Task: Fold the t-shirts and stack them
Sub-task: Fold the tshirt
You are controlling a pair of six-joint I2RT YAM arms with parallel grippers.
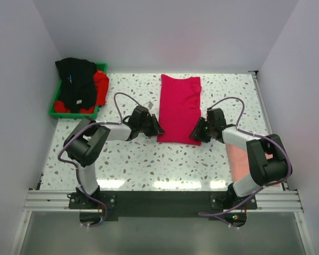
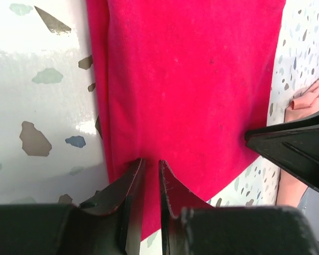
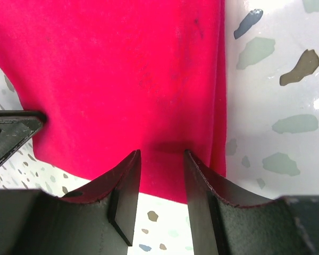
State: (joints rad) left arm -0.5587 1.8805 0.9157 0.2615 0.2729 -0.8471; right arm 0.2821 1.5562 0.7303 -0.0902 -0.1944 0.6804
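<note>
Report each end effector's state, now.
Left end effector: slightly open, over the crimson-pink t-shirt hem.
Right end effector: open, straddling that hem.

The folded t-shirt point(image 1: 179, 108) lies mid-table point(image 1: 143, 164). Left of it and farther back, a tray point(image 1: 74, 115) holds piled t-shirts point(image 1: 77, 85). Right of it and nearer, another t-shirt point(image 1: 235, 157) lies flat.

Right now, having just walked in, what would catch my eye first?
A crimson-pink t-shirt, folded into a long strip, lies mid-table, with the left gripper and right gripper at its near corners. At the far left, a green plastic tray holds a black t-shirt over a bright red t-shirt.
</note>
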